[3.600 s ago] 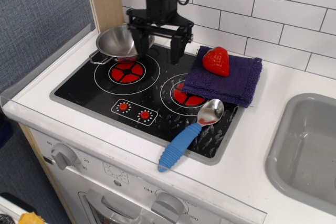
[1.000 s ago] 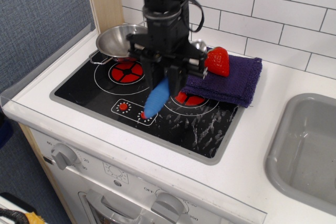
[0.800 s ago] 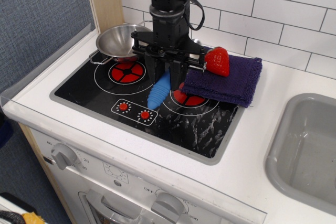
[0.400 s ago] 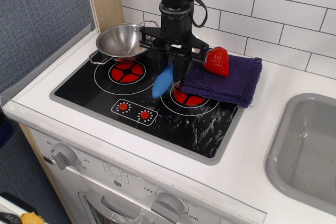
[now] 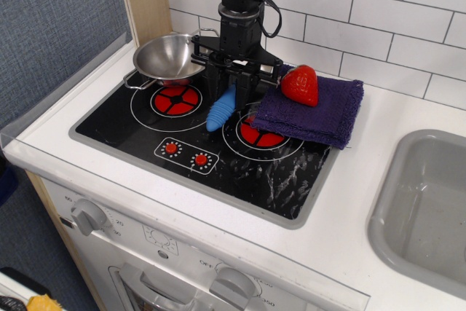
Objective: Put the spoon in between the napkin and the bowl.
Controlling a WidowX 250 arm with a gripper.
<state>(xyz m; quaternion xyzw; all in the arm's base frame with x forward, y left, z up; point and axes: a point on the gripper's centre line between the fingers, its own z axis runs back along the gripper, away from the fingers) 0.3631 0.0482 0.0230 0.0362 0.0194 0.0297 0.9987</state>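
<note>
Claw (image 5: 231,84) down over stove (image 5: 291,180), clamped on spoon (image 5: 220,109). Only the blue handle shows, tilted, low end pointing at the stove's front; head hidden behind claw. Spoon sits between bowl (image 5: 164,57) and napkin (image 5: 313,111): bowl just beside it towards the wall, napkin close on other side. Can't tell if handle tip touches stove. Strawberry (image 5: 300,84) on napkin. Sink (image 5: 426,209) well apart from stove, on the napkin's side.

Faint numerals by stove knob (image 5: 90,215), unreadable
</note>
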